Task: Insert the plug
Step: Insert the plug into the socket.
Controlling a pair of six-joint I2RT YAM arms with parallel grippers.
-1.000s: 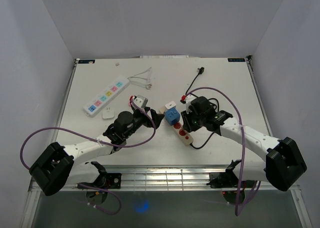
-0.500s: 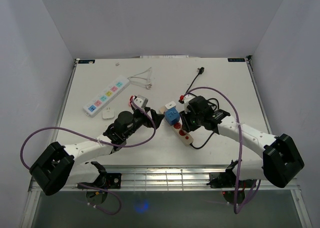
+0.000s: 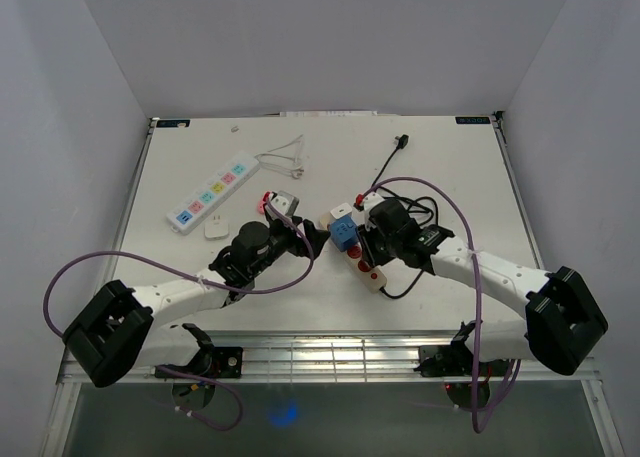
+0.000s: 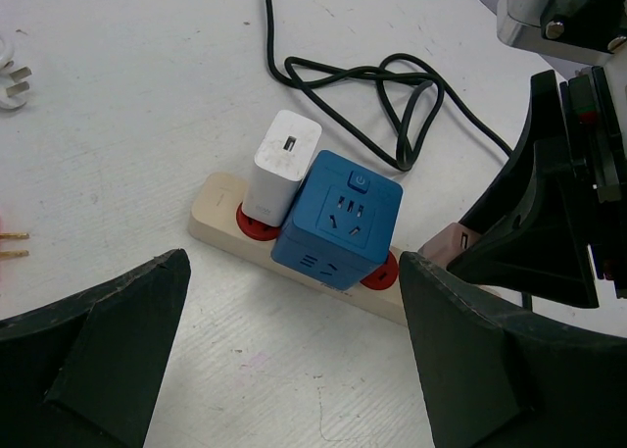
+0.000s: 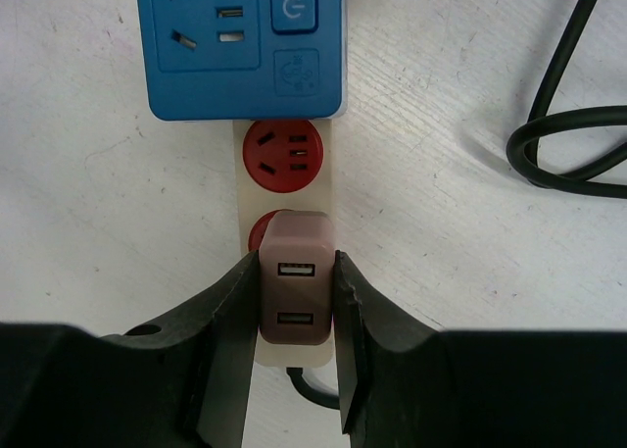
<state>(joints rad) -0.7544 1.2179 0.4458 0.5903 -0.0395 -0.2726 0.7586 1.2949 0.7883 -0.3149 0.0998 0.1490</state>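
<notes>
A beige power strip (image 5: 290, 195) with red sockets lies at mid table, also in the top view (image 3: 374, 278). A blue cube adapter (image 5: 240, 41) and a white charger (image 4: 284, 164) are plugged into it. My right gripper (image 5: 297, 272) is shut on a pinkish-brown USB plug (image 5: 296, 291), which is held above the red socket nearest the strip's cord end. One red socket (image 5: 284, 154) between it and the cube is free. My left gripper (image 4: 292, 311) is open and empty, well above the table just beside the strip, opposite the blue cube (image 4: 338, 218).
A second white strip with coloured sockets (image 3: 212, 193), a small white adapter (image 3: 216, 229) and a white cable (image 3: 283, 159) lie at the back left. The strip's black cord (image 4: 372, 85) loops behind it and runs toward the back (image 3: 395, 155).
My right gripper has shifted a little left along the strip with the plug in it. My left gripper has crept slightly closer to the blue cube.
</notes>
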